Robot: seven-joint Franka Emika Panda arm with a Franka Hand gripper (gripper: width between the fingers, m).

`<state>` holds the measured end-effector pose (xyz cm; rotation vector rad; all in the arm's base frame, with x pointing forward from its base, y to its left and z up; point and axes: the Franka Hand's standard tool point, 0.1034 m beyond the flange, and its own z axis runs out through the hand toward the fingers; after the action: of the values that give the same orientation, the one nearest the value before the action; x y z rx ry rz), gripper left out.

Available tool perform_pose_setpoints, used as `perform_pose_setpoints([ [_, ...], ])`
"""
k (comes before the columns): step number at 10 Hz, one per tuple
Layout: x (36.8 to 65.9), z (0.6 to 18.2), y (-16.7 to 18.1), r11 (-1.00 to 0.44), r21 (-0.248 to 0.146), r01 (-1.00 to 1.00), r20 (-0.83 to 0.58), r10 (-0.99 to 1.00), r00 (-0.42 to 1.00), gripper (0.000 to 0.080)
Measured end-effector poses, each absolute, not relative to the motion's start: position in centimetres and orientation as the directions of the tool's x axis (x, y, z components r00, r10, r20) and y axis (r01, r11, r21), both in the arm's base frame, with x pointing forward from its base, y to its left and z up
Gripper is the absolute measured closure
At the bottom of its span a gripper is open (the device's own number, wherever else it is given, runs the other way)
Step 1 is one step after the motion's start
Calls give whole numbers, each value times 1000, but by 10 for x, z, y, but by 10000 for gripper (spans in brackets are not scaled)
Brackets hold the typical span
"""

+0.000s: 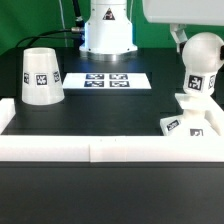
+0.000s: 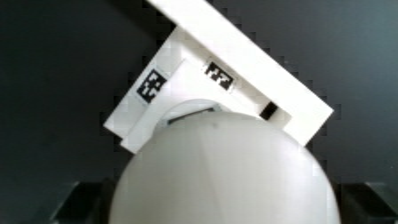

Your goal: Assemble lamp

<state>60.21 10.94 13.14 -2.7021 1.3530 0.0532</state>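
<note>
The rounded matte white plastic bulb (image 1: 203, 52) stands over the flat square white plastic base (image 1: 190, 122) at the exterior view's right, its narrow lower end meeting the base's top, probably so that it can be seated there. The end effector (image 2: 222, 208) pinches the bulb: in the wrist view its dark fingers (image 2: 75, 205) sit on either side of the bulb's swell, which fills the space between them. The base lies against the long white front border rail (image 1: 100, 150), likely to brace it. The white truncated-cone shade (image 1: 40, 75) waits well apart on the black desk (image 1: 100, 112), wide end down, apparently for a later step. The marker board (image 1: 108, 80) lies between them, farther back. No brand or readable writing shows; bulb, base and shade bear only black-and-white square tags.
</note>
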Motion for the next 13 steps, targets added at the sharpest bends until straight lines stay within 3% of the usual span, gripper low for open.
perform_pose_setpoints([
  [2, 602, 131, 109, -658, -96, -747, -78, -743, 665, 111],
  [6, 602, 130, 111, -859, -106, -501, -37, -500, 865, 100],
  [11, 602, 130, 111, -978, -112, -179, 1, -180, 984, 100],
  [13, 606, 130, 109, -994, -69, 85, 28, 83, 996, 100],
])
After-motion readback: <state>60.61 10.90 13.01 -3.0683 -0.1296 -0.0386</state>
